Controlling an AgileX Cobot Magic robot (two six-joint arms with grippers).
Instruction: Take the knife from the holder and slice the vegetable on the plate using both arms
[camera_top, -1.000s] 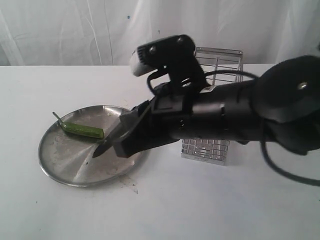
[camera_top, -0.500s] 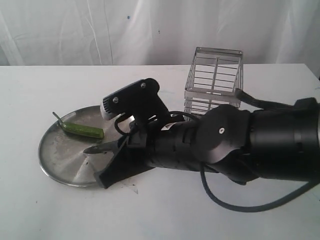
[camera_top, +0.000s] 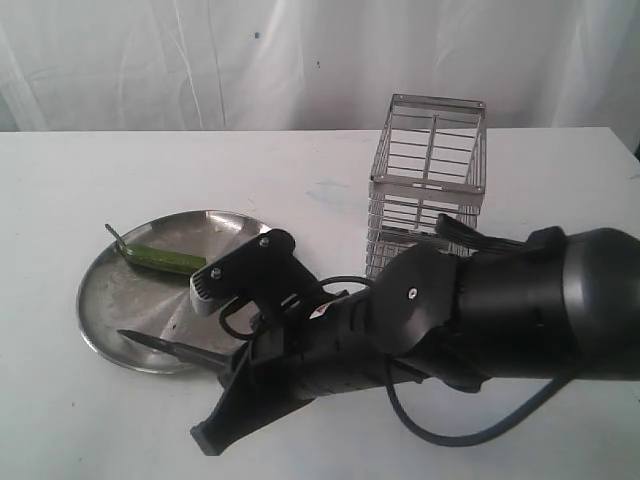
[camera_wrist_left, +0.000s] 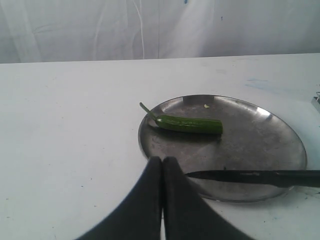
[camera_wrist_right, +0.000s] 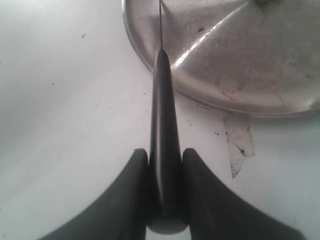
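Right pincer (camera_wrist_right: 165, 156) grasping the knife (camera_wrist_right: 164, 110) by its handle, blade over the steel plate (camera_wrist_left: 270, 145), perhaps touching, apart from the vegetable (camera_wrist_left: 190, 124); left pincer (camera_wrist_left: 161, 161) clenched, empty.

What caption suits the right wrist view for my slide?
Right gripper shut on the handle of the knife, its thin blade reaching edge-on over the rim of the plate.

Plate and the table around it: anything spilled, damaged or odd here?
Only minor things: a dirty, speckled patch on the table just outside the plate rim, and a pale crumb on the plate near the vegetable. Nothing looks tipped or broken.
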